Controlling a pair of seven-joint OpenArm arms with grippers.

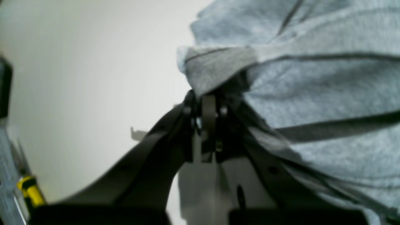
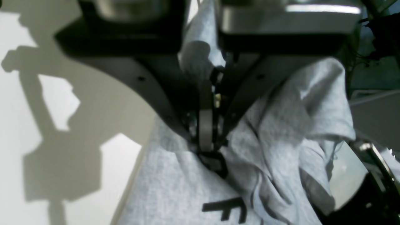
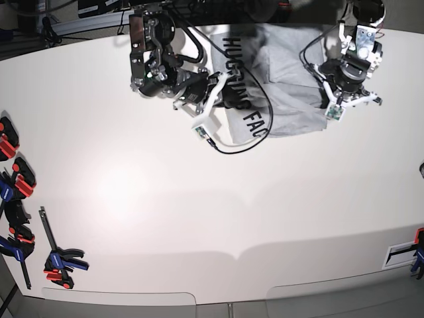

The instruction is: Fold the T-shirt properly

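Firstly, in the left wrist view, the left gripper (image 1: 208,103) is seen clamped on a bunched hem fold of the light heather-grey cotton T-shirt (image 1: 312,93). Next, in the right wrist view, the right gripper (image 2: 206,147) is closed on gathered grey cloth just above black lettering. Lastly, in the base view, the T-shirt (image 3: 291,79) is found crumpled at the far edge of the white table (image 3: 199,218), pinched between both arms, lettered side partly exposed.
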